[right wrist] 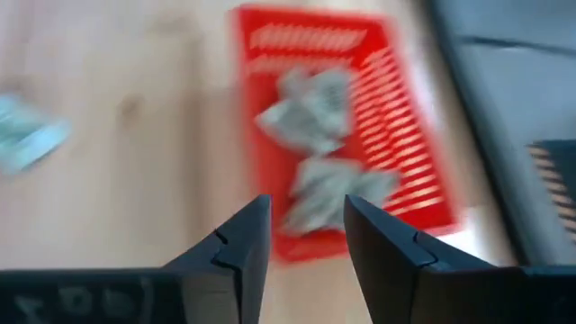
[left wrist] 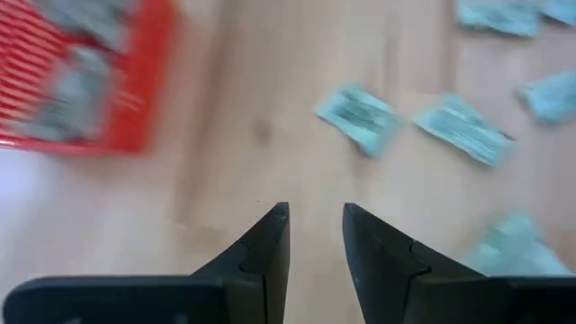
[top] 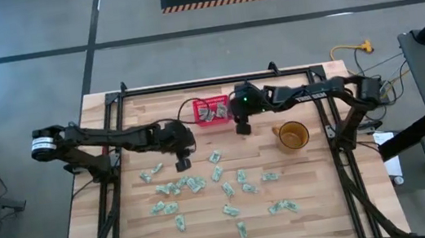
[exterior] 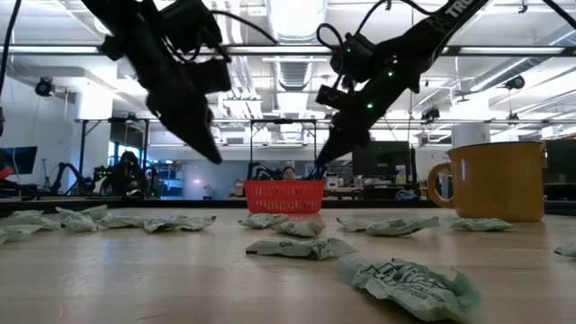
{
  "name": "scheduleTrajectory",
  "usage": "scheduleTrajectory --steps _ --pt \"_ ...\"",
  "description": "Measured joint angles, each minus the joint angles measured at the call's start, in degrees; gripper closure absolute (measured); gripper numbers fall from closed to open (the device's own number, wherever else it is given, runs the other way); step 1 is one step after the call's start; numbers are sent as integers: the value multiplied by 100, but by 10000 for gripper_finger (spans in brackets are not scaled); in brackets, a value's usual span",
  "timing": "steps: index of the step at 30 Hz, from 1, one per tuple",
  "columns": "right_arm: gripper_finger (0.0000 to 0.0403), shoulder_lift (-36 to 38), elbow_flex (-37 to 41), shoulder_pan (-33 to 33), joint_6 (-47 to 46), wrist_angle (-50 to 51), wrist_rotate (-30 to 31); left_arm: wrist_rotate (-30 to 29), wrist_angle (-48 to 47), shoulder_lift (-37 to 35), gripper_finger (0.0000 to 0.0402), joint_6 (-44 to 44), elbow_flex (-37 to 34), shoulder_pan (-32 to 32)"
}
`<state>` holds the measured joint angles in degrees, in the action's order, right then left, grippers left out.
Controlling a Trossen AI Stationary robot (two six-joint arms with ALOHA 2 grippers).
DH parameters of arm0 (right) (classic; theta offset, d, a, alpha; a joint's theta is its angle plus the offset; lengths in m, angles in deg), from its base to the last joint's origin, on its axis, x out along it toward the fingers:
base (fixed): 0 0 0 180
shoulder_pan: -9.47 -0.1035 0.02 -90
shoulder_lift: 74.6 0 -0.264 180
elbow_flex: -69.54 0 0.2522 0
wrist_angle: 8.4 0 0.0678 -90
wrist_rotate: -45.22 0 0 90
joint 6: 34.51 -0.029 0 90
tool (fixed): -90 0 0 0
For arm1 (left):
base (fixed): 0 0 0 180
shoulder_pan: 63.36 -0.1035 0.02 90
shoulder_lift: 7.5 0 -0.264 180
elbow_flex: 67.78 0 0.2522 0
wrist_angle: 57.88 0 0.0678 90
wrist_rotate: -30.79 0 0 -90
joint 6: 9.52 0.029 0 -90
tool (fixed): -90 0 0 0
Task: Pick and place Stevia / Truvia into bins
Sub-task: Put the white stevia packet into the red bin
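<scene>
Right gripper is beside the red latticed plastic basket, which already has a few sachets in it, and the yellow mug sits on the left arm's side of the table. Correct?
Not quite: the yellow mug sits on the right arm's side, as the high view shows. The rest holds: the right gripper is beside the red latticed plastic basket, and pale green paper sachets already lie in it.

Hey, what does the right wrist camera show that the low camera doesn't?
Only the right wrist view looks down into the red basket and shows crumpled sachets lying inside it, with the right hand empty, its fingers apart, close to the basket. Only the low view shows the yellow mug standing on the table, many loose sachets spread across the wood, both arms hanging above, and the room behind with a person at a desk. Both show the red basket and some sachets on the wooden table.
</scene>
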<state>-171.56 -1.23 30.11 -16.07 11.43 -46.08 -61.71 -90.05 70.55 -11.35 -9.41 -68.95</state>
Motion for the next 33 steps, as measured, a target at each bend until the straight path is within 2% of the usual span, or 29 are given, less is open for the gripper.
scheduleTrajectory --steps 3,9,17,29,33 --pt "273 131 2 -120 6 602 -472 350 58 173 313 -83 -2 113" --pt "284 282 2 -512 -130 1412 -1279 398 148 632 313 -91 -5 376" --pt "296 316 2 -1227 -197 1776 -1336 465 335 1141 313 -89 41 679" --pt "310 316 4 -1898 -500 1950 -1330 1279 891 1274 313 -89 25 932" --pt "315 316 11 -2027 -623 2060 -1332 1352 1028 1411 313 -85 28 1059"
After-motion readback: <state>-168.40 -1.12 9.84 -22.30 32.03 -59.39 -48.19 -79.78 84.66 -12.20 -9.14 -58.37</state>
